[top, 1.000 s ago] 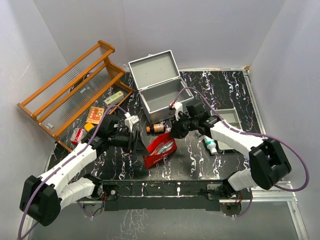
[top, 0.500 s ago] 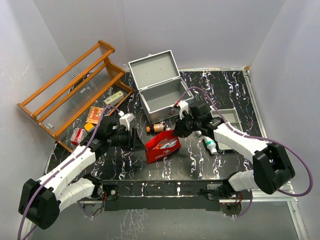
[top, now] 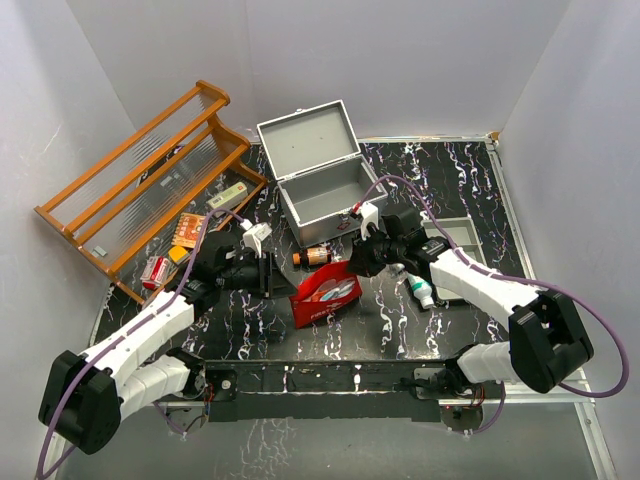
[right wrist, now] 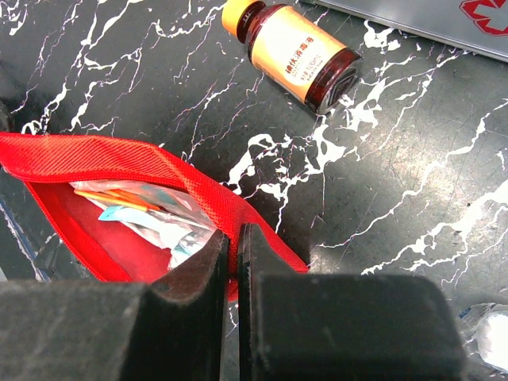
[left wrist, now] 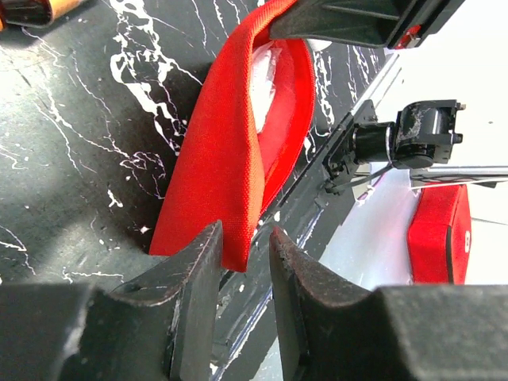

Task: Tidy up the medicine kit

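**Near, lower centre.** The red pouch (top: 325,292) stands propped on the black marbled table (top: 420,330) between the two arms.

- Left wrist view: the left gripper (left wrist: 242,248) has its jaws narrowly apart, straddling the pouch's lower end. The fabric lies against one finger (left wrist: 194,278), and a thin gap remains on the other side. It is not clamped.
- Right wrist view: the right gripper (right wrist: 234,238) is clenched on the pouch's rim, its fingers nearly meeting over the red edge.
- The right wrist view looks into the pouch mouth, where white, blue and orange sachets (right wrist: 147,214) lie inside. The overhead view shows the opening with the sachets inside.

**Middle.** An amber bottle (top: 312,257) with an orange cap lies on its side just beyond the pouch. Its label can be read only from the right wrist. A white and green tube (top: 421,290) lies right of centre, beside a shallow grey tray (top: 466,228).

**Far, upper centre.** The medicine kit (top: 322,222) appears whole only in the overhead view. Its lid is raised, and the box sits just behind the bottle. A wooden rack (top: 150,175) occupies the upper left.
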You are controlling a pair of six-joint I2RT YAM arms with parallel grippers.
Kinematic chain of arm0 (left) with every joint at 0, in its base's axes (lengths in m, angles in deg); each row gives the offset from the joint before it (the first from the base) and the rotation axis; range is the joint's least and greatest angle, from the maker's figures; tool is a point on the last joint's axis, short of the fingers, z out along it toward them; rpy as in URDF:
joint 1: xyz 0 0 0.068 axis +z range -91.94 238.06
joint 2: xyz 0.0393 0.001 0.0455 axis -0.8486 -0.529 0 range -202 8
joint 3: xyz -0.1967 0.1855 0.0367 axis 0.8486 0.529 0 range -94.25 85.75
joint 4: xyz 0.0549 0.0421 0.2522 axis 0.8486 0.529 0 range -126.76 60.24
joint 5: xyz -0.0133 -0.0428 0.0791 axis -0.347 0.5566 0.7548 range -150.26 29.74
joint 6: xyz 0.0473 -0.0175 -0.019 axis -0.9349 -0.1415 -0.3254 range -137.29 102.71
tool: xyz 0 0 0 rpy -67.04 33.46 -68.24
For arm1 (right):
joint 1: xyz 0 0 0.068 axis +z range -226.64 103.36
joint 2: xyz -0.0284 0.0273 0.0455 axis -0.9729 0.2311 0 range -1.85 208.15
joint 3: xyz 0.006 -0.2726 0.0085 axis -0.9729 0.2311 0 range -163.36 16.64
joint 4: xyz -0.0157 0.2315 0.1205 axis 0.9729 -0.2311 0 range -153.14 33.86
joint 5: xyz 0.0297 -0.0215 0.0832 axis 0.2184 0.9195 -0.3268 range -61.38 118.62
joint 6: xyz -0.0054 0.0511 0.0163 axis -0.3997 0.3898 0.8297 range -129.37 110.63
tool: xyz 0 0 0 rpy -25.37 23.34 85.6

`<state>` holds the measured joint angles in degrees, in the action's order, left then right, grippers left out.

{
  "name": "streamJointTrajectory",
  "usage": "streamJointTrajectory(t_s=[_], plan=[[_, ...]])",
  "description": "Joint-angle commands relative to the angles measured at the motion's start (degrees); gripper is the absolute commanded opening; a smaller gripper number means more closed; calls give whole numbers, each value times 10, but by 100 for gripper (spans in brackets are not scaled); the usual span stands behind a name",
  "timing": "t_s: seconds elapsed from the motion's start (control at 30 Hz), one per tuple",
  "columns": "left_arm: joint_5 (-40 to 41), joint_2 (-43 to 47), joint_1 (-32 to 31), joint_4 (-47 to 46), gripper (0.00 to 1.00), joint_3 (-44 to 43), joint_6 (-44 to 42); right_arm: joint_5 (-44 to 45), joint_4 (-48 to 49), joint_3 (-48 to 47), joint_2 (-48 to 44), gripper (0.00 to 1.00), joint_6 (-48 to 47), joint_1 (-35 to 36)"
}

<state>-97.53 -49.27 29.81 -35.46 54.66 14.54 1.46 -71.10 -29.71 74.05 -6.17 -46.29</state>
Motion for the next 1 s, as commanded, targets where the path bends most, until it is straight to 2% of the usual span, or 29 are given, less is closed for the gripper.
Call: streamJointTrajectory(t_s=[0.0,0.1,0.17,0.27,0.4,0.5,0.63,0.77,0.9,0.97], plan=[[-37,12,-2,0,29,6,0,2,26,-12,-2,0,11,-1],[-35,19,-2,26,15,7,-9,8,25,-16,3,0,17,-1],[-17,20,-2,60,11,4,-22,10,22,-19,6,0,19,-1],[-19,12,-2,63,12,4,-20,11,14,-24,11,0,19,-2],[-27,-1,-2,59,24,2,-20,12,4,-32,19,0,19,-2],[-38,-8,-2,53,26,3,-20,13,3,-34,20,0,20,-3],[-38,-10,-2,43,15,2,-21,14,2,-35,19,0,20,-2],[-38,-8,-2,44,0,-3,-27,36,0,-35,16,0,22,-2],[-36,-3,-2,55,0,-10,-30,130,-8,-43,18,0,36,-3],[-53,-8,-2,40,0,-7,-17,178,-20,-53,20,4,44,-3]])
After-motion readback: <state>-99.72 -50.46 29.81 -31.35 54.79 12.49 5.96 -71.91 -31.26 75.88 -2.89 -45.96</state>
